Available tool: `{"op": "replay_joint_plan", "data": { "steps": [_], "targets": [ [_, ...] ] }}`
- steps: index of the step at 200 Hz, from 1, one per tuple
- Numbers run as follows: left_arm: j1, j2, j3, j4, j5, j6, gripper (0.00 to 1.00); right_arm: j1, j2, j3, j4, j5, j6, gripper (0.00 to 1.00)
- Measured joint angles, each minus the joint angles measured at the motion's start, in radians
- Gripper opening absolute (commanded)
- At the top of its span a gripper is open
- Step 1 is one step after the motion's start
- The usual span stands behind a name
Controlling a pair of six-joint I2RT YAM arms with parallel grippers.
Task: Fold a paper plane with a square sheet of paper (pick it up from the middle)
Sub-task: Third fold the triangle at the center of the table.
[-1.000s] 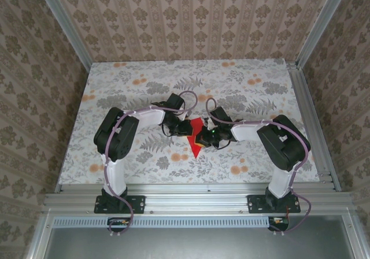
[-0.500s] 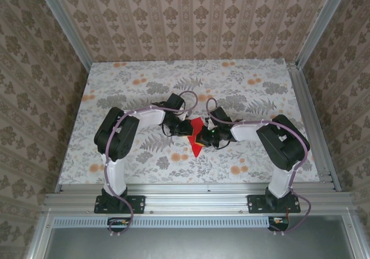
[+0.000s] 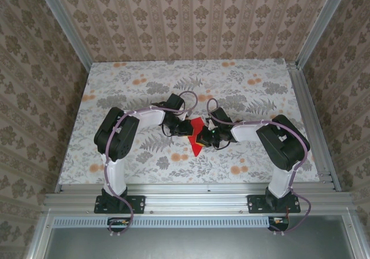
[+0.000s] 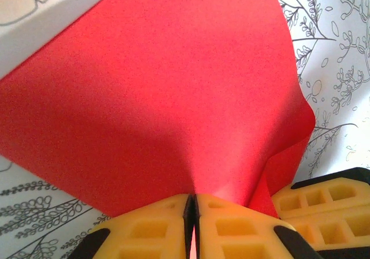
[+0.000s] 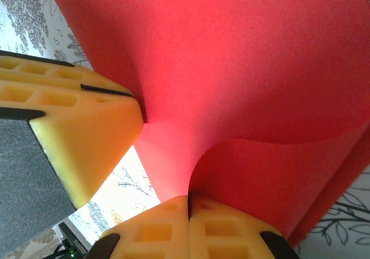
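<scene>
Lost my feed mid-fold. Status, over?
Left hand shut on red paper. Right hand shut on it too. Paper curled between them; hands crowding each other.

- You have a table (image 3: 115,85) at the centre of the top view, covered in a pale cloth printed with grey ferns and orange blossoms.
- At 12 o'clock stands the back wall (image 3: 191,22), papered beige with brown floral columns.
- The same paper covers your left wall (image 3: 29,97) at 9 o'clock and your right wall (image 3: 347,97) at 3 o'clock.
- Aluminium posts (image 3: 63,22) slant up the corners at 11 and 1 o'clock.
- At 6 o'clock an aluminium rail (image 3: 191,201) spans the table's near edge, with a slotted strip (image 3: 191,221) and a dark grey panel (image 3: 191,244) below it.
- Your light is soft and even, with only faint shadows.
</scene>
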Motion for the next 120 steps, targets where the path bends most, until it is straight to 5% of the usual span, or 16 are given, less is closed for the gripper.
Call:
{"op": "replay_joint_plan", "data": {
  "steps": [120],
  "targets": [
    [0.000,0.002,0.000,0.008,0.008,0.000,0.13,0.000,-0.016,-0.006,-0.019,0.030,-0.020,0.09]
  ]
}}
